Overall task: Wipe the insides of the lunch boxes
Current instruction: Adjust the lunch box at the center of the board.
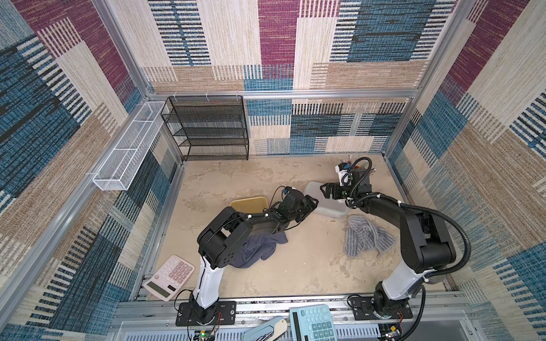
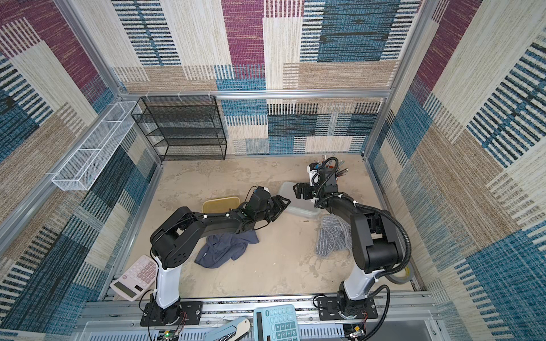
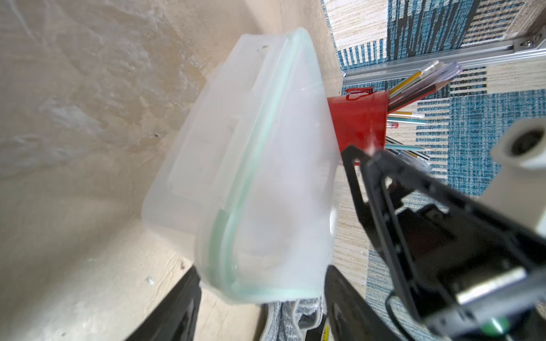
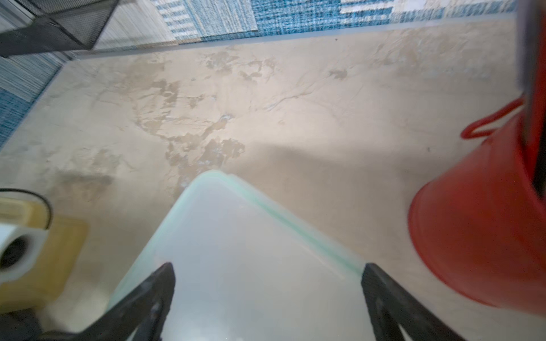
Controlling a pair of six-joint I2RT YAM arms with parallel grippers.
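Ok, tabletop (image 1: 236,177): beige, fills lower middle of both top views. The left arm (image 1: 224,236) & right arm (image 1: 422,233) reach in from the bottom edge. Centre-right of frame sits the clear lunch box (image 1: 328,206), lid on w/ green seal. The amber lunch box (image 1: 248,203) is at centre, left of it, partly hidden behind the left arm. At the clear box's short end the left end effector (image 3: 260,270) is half spread, fingers straddling it; clamped or not, can't tell. Over the lid the right end effector (image 4: 267,265) is spread wide, nothing held. The red pencil cup (image 3: 359,121) stands near the clear box, a gap between.

Risks (my guess): lid not off yet, so no wiping poss. A hard pull or push on the lid could skid the box into the cup, tipping it & spilling the pens (image 3: 419,82). Neither cloth is picked up.

Counts:
- 2 arms
- 1 black mesh rack (image 1: 212,127)
- 1 white wire basket (image 1: 127,153)
- 2 cloths: dark blue cloth (image 1: 260,251), grey striped cloth (image 1: 366,239)
- 2 lunch boxes
- 2 calcs: pink-white calculator (image 1: 171,276), teal calculator (image 1: 314,323)
- 1 cup
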